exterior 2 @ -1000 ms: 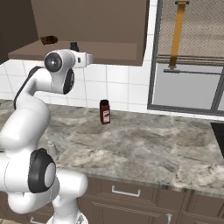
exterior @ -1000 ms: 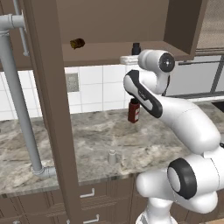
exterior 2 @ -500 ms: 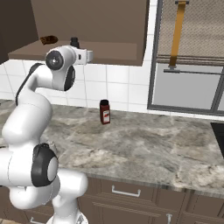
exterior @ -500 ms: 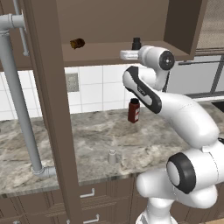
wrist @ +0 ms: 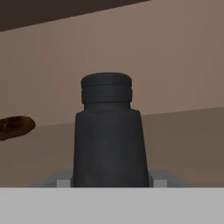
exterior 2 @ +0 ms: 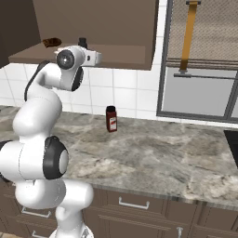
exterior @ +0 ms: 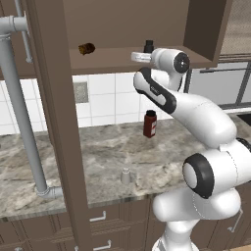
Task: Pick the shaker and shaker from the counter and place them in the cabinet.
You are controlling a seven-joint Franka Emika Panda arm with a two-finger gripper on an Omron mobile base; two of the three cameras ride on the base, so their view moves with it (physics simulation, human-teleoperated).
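A: Where is the black shaker [wrist: 108, 131] now?

B: Up at the cabinet [exterior: 147, 29], upright, its ridged cap on top. In the hand view it stands dead centre, close to the camera, with the brown cabinet wall behind it. In the left base view its cap [exterior: 149, 46] pokes up just behind the robot's wrist, above the base board [exterior: 108, 58].

A: And the fingers?

B: The fingers [wrist: 157, 179] show as pale tips on either side of the shaker's lower body, closed in on it at a narrow spread. The black shaker is held between them. Whether its bottom touches the board I cannot tell; that part is hidden.

A: The other shaker?

B: The pale shaker [exterior: 126, 176] stands upright on the worktop [exterior: 98, 157], near the front edge, well apart from the arm's hand.

A: Anything else near the black one?

B: A small brown rounded object [wrist: 15, 127] lies on the cabinet's board to its left in the hand view; the left base view shows it further along the same board [exterior: 87, 48], apart from the shaker.

A: On the worktop?

B: A dark red bottle [exterior: 149, 124] stands upright near the tiled wall, below the cabinet. The right base view shows the same bottle [exterior 2: 111, 119] on the marbled stone, beside the arm.
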